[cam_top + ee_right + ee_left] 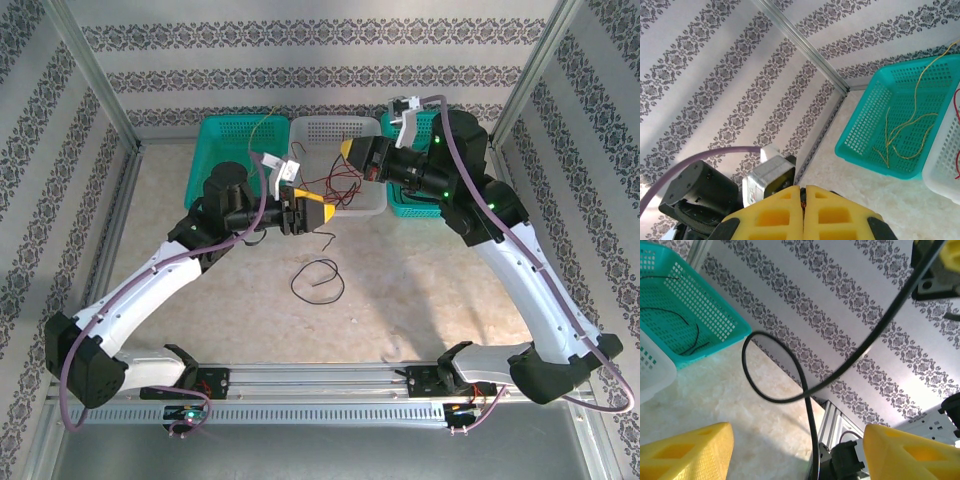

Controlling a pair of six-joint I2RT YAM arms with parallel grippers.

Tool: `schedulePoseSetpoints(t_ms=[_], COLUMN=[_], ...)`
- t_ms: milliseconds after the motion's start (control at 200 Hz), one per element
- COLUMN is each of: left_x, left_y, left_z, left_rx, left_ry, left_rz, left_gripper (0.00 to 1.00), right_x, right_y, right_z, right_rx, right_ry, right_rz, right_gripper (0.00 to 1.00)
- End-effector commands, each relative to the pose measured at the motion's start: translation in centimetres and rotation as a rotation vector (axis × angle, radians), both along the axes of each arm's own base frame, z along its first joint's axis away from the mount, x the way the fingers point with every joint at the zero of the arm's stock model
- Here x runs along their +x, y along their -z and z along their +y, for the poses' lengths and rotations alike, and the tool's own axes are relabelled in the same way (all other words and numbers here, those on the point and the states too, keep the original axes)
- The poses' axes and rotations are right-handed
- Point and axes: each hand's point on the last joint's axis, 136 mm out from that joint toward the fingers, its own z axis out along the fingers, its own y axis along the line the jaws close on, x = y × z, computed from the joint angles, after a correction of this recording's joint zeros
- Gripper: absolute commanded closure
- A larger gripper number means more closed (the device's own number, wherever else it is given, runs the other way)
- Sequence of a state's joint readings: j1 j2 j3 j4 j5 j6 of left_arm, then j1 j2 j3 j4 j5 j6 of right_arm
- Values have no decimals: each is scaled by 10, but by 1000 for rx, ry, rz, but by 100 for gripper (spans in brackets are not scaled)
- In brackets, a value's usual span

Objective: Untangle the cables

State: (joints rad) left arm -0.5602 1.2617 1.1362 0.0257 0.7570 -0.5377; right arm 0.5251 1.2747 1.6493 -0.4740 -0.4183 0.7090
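Looping close before the left wrist camera, a black cable [771,399] comes down from the upper right and curls into one round loop. It then drops between the yellow fingers [687,452] of the left gripper [799,445]. Those fingers stand wide apart, and the strand hangs roughly mid-gap, touching neither finger as far as can be seen. Behind it, thin black strands [696,334] lie in the right teal basket [715,315].

From above, the left gripper [312,214] is over the table [430,290] just in front of the white basket [335,122]. The right gripper [348,156] is above that basket's right part, near the left one. Red cables [338,183] lie curled in the white basket, below and between the two grippers. A black loop [318,280] lies flat on the table, on the arm-base side of the left gripper and apart from it. A yellow cable [262,128] lies in the left teal basket [215,140], well away from both grippers.

On the right wrist camera, the right gripper [802,200] has its fingers pressed flat together. A small dark speck shows at the seam, but whether a strand is pinched there I cannot tell. Beyond it, yellow strands [890,135] rest in the left teal basket [860,125].
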Motion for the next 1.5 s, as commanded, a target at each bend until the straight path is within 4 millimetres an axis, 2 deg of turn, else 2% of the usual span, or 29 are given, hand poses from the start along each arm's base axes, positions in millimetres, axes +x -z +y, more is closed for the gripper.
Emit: schedulePoseSetpoints(t_ms=[0,75,180,345,420,475,500,545,585,630,655,705,785,879,1079,1214,1284,1374,1494], left_x=[-11,-12,-13,-15,-16,-17,-18,-19,-20,-20,-21,-20,-16,-5,13,24,28,28,27], left_y=[4,8,12,10,3,-3,-8,-16,-23,-33,-37,-45,-50,-43,-52,-53,-57,-62,-66], left_z=[-9,-12,-16,-21,-22,-22,-21,-22,-21,-20,-19,-17,-12,-7,6,22,29,28,25], left_rx=[30,44,62,79,68,58,49,29,8,-21,-35,-63,-90,-113,-202,-260,-312,-339,-352], left_ry=[63,72,84,103,105,105,105,106,102,96,94,82,53,21,-42,-96,-94,-68,-38], left_rz=[-16,-14,-10,-21,-36,-42,-50,-62,-75,-95,-102,-122,-134,-116,-100,-70,-51,-45,-41], left_gripper=[33,39,52,86,100,100,100,100,100,100,100,100,100,100,100,100,100,100,100], right_x=[0,0,1,2,7,11,14,20,24,27,27,25,20,13,7,1,-3,-8,-2], right_y=[-17,-17,-16,-11,0,13,20,39,58,76,83,91,90,83,97,89,83,75,64], right_z=[-5,-5,-5,-8,-12,-13,-13,-17,-20,-23,-26,-31,-40,-41,-52,-65,-59,-41,-29], right_rx=[25,25,23,5,-38,-77,-101,-171,-231,-282,-301,-320,-300,-246,-236,-203,-173,-97,-5], right_ry=[11,11,16,32,62,75,83,115,136,154,162,178,208,201,248,289,251,156,121], right_rz=[-39,-37,-36,-32,-2,27,45,89,133,173,185,195,179,165,209,171,153,140,132], right_gripper=[100,100,100,100,100,100,96,87,73,63,51,46,40,35,28,23,20,19,19])
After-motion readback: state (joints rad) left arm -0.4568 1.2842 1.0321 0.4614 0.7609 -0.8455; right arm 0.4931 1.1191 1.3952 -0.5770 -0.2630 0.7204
